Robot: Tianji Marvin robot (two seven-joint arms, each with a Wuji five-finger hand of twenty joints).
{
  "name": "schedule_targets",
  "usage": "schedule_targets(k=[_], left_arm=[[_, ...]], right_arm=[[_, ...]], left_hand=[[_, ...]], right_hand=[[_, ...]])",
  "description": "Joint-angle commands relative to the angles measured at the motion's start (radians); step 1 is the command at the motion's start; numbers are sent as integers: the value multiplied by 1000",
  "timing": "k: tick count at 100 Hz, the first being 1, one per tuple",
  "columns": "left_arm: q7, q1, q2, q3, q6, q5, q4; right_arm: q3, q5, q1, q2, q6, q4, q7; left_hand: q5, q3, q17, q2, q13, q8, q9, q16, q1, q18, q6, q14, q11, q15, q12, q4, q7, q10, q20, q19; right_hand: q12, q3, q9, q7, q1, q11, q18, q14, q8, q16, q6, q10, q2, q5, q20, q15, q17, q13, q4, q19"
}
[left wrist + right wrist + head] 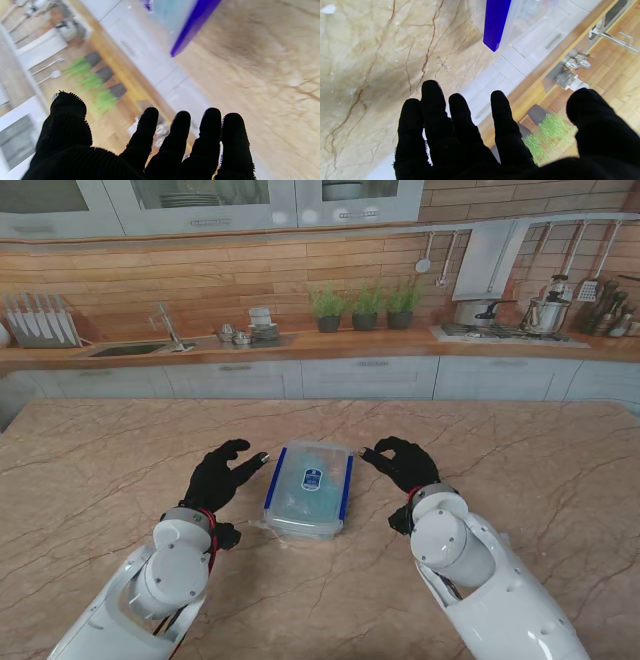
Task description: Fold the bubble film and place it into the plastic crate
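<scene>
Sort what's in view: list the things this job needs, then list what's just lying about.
Job:
plastic crate, lid on, pale film-like contents inside
left robot hand, open
right robot hand, open

Lying about:
potted plants
knife block
sink tap
pots on the stove

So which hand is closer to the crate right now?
The right hand: its fingertips nearly reach the crate's blue right latch. The left hand hangs open with a slightly wider gap between it and the left latch. Neither touches it.
</scene>
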Motion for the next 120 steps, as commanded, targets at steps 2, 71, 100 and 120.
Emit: schedule_targets(k=[2, 71, 100, 120], left_arm=[[17, 39, 7, 0, -4, -4, -31], [-225, 193, 78, -189, -549, -118, -88], [-106, 212, 68, -232, -659, 57, -69], [-78, 243, 64, -269, -692, 82, -81]], right_arm=[[9, -14, -46, 11, 1, -48, 4], [187, 36, -312, 48, -747, -163, 13], [203, -29, -324, 55, -857, -145, 6], [191, -21, -334, 51, -895, -152, -13]], left_hand=[[13, -2, -12, -1, -22, -2, -17, -25, 4, -10, -30, -15, -21, -23, -7, 35, -29, -10, -17, -14], [4, 6, 3, -140, -48, 25, -47, -136, 36, -37, -142, -192, -192, -319, -47, 37, -136, -120, -79, -459], [9, 53, 47, -213, -33, 22, -21, -164, 70, -52, -155, -203, -217, -359, -66, 29, -129, -130, -58, -605], [15, 69, 68, -226, -26, 12, -11, -171, 53, -49, -156, -198, -225, -365, -72, 23, -133, -126, -34, -672]], right_hand=[[-8, 12, -13, 16, -25, -15, -23, -8, -8, -13, -29, -13, -30, -8, 8, -25, -11, -34, -39, -13], [-24, 83, 10, 31, -17, -190, -110, -179, -19, -22, -155, -175, -200, -105, 164, -268, 95, -6, -49, -361], [-11, 130, -12, 33, -41, -225, -130, -212, -25, -34, -158, -209, -302, -171, 167, -330, 115, 9, -61, -433], [-10, 136, 1, 38, -125, -229, -123, -212, -28, -31, -160, -210, -250, -165, 179, -334, 107, 12, -73, -437]])
